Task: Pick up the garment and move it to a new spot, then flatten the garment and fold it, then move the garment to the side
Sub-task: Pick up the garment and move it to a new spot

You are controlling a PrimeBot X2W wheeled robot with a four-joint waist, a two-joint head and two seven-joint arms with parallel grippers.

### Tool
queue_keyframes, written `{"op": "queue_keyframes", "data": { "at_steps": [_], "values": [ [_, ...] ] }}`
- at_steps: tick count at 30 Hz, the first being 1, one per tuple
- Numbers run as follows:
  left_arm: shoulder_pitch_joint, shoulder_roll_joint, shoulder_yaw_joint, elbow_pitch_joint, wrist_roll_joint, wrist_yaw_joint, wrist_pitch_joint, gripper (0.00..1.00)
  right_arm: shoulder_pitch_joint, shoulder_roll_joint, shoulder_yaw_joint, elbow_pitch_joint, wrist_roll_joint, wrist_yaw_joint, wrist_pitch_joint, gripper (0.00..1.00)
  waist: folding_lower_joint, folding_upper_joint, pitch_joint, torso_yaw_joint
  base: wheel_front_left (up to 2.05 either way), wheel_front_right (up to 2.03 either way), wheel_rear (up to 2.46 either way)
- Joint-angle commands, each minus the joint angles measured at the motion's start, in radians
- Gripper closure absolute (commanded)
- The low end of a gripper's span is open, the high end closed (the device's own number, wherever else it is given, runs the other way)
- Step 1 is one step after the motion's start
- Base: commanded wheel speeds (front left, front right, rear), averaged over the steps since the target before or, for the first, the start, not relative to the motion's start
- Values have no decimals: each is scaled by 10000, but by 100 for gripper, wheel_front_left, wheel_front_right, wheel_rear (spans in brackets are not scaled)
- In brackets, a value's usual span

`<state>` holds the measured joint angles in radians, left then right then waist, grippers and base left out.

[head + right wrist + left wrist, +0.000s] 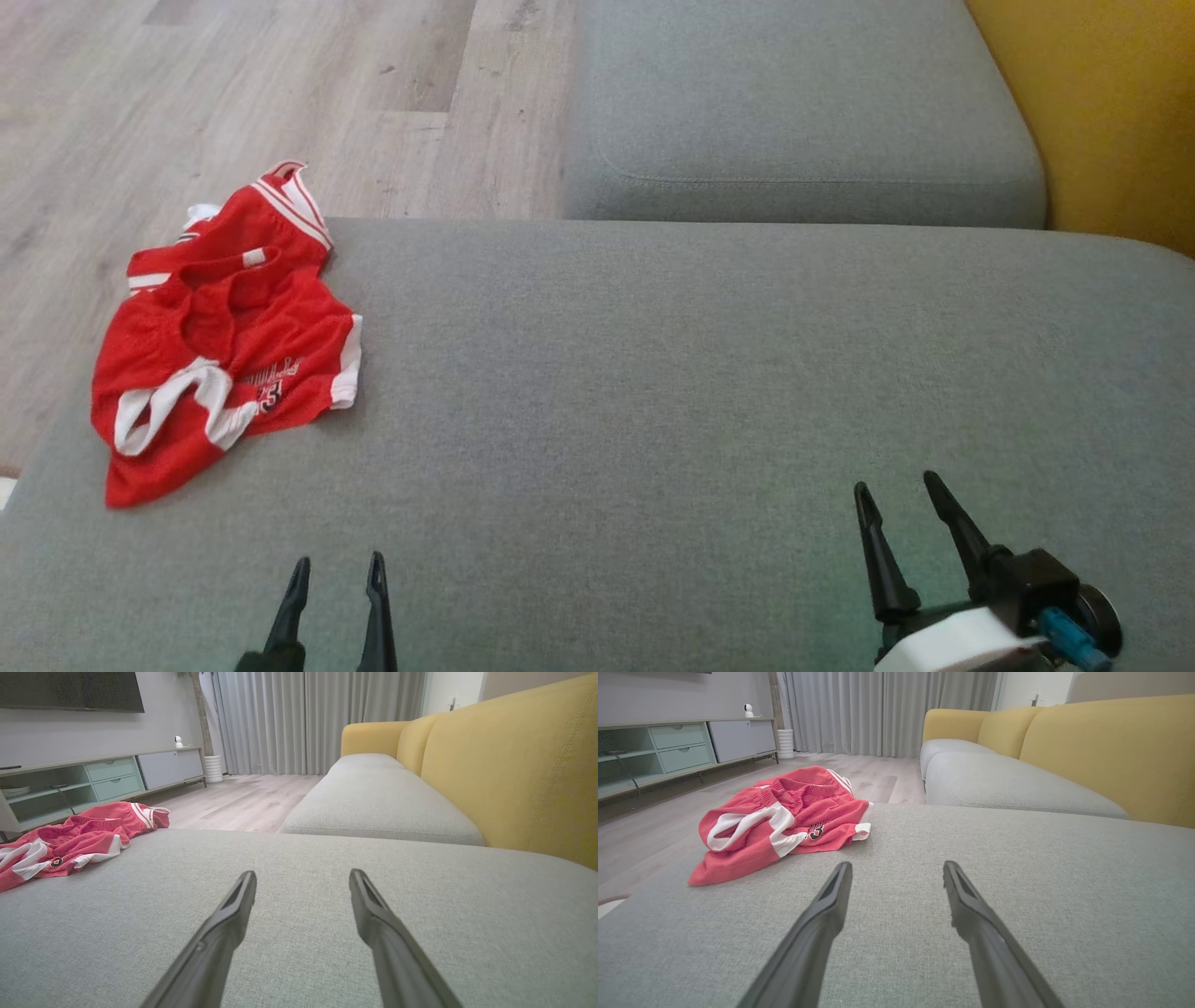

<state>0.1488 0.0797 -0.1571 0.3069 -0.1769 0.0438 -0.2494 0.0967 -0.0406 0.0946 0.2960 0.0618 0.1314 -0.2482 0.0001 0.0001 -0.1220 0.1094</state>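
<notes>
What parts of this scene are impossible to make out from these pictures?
Head view: the lettering on the red garment is small and crumpled, unreadable.
Head view: the left end effector is cut off by the bottom edge.
Right wrist view: the garment runs off the left edge.

This was a home living room. In the right wrist view, a grey sofa (383, 807) with a yellow back (514, 774) ran along the right. A TV (70, 690) hung at upper left above a low cabinet (117, 777). Long curtains (317, 718) hung at top centre over a wood floor (238, 802).
</notes>
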Motion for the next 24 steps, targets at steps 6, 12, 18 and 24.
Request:
{"op": "queue_keyframes", "data": {
  "at_steps": [6, 12, 18, 24],
  "values": [
    [-476, 125, 206, -326, -78, 43, -43, 0, -127, -96, 152, -390, 131, -7, -136, 0, -1, -1, -43, 611, 0, 0, 0],
    [-599, 283, 172, -450, -43, 70, 52, 0, -104, -96, 215, -481, 294, -7, -136, 0, -1, -1, -36, 1964, 0, 0, 0],
    [-567, 431, 274, -826, -102, 182, 168, 0, -280, -96, 442, -530, 470, -7, -136, 0, -1, -1, 106, 3232, 0, 0, 0],
    [-370, 430, 599, -1251, -275, 477, 61, 0, -896, -96, 973, -408, 388, -7, -136, 0, -1, -1, 519, 3591, 0, 0, 0]
  ]
}}
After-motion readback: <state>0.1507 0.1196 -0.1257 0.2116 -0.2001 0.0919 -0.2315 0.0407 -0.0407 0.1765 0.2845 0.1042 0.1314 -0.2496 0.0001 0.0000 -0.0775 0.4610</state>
